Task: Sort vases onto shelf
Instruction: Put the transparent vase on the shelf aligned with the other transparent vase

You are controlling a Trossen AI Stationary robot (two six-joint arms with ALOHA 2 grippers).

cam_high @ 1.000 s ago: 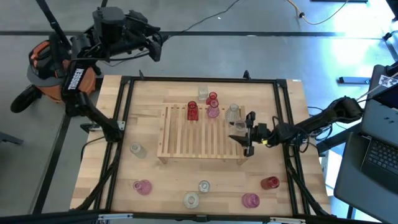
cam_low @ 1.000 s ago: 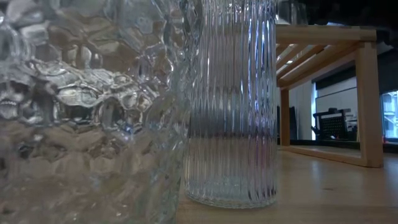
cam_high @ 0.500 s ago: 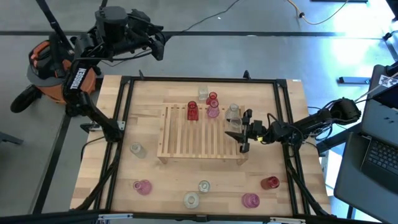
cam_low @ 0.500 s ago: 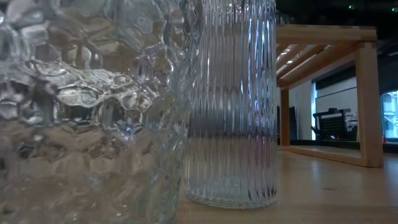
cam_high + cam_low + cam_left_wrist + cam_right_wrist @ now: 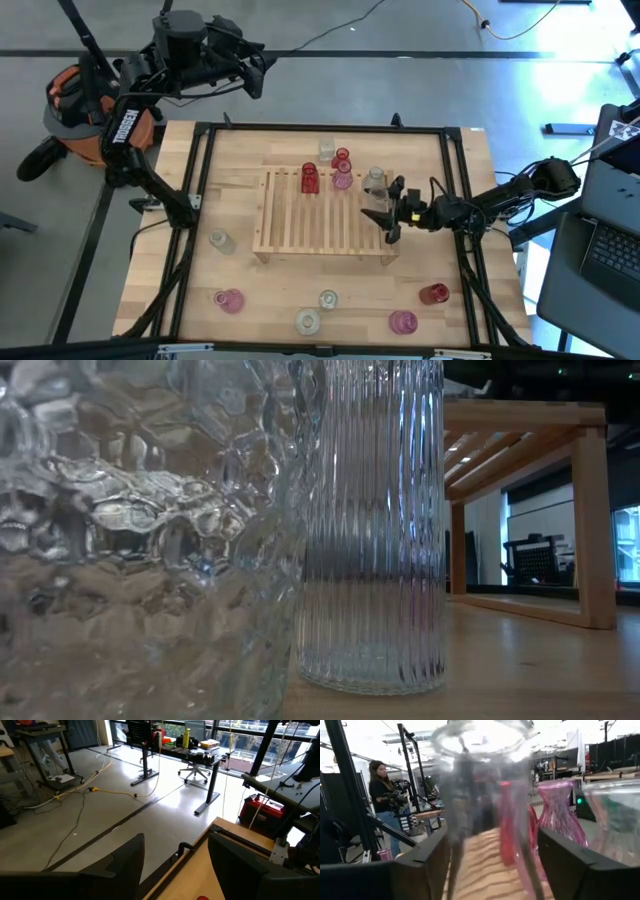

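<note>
The shelf [image 5: 300, 215], a rack of pale slats, stands mid-table. Standing on its far part are a red vase [image 5: 310, 178], a pink vase [image 5: 343, 181], a smaller red one [image 5: 342, 157] and two clear ones [image 5: 327, 150] [image 5: 375, 182]. My right gripper [image 5: 385, 211] reaches in from the table's right, over the shelf's right end. It is opening around a clear vase [image 5: 485, 795]. My left gripper [image 5: 255, 75] is raised beyond the table's far left corner. It is open and empty in the left wrist view [image 5: 175, 865]. My right gripper is around the clear vase's body [image 5: 455, 850], one finger on each side. The fingers come level from the table's right side. The vase stands upright between them, mouth up. Whether its base rests on the slats, I cannot tell.
Loose vases stand on the tabletop: clear [image 5: 220, 240], pink [image 5: 230, 300], clear [image 5: 328, 298], clear [image 5: 308, 321], pink [image 5: 402, 322], red [image 5: 433, 293]. Two clear ones fill the low view [image 5: 140, 540] [image 5: 370, 520]. A person [image 5: 382, 795] stands beyond the table.
My right gripper has gone a little toward the table's left and far edges, over the shelf's right end. The clear vase has moved with it and stays upright.
</note>
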